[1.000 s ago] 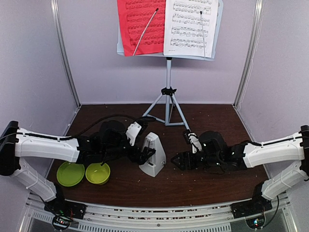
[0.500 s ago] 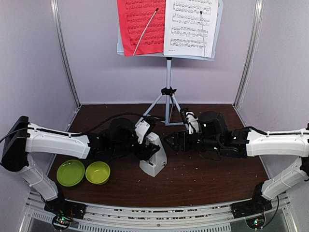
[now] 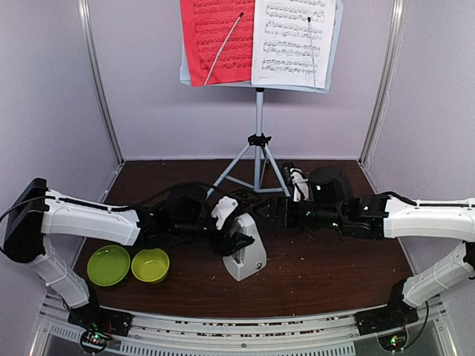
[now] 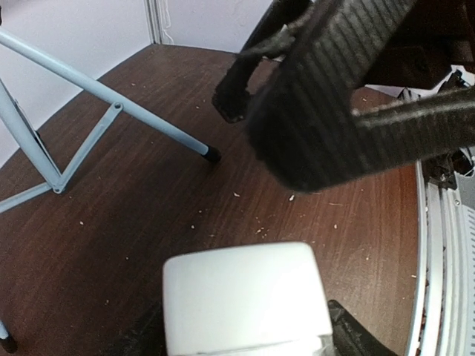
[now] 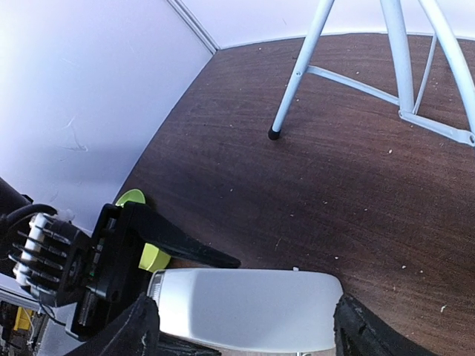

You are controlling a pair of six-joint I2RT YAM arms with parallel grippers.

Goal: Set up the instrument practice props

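The whitish pyramid metronome (image 3: 249,252) stands tilted on the brown table, in front of the tripod music stand (image 3: 259,141). My left gripper (image 3: 236,239) is shut on the metronome (image 4: 245,297) from the left, and the body fills the gap between its fingers (image 4: 355,335). From the right, my right gripper (image 3: 273,211) hovers near the top of the metronome (image 5: 245,300) with its jaws wide. Its fingers (image 5: 139,326) are clear of the metronome, and no squeeze shows. The red sheet (image 3: 215,41) and the white sheet (image 3: 293,41) rest on the stand's desk.
Two lime-green bowls (image 3: 108,265) (image 3: 151,265) sit at the front left beside my left arm. The stand's legs (image 4: 111,111) (image 5: 297,81) spread just behind both grippers. Grey walls close off the sides and the back of the table.
My left gripper has closed on the metronome and shifted it right and nearer, tilting it. The right arm has swung back and left, bringing its jaws near the metronome's top.
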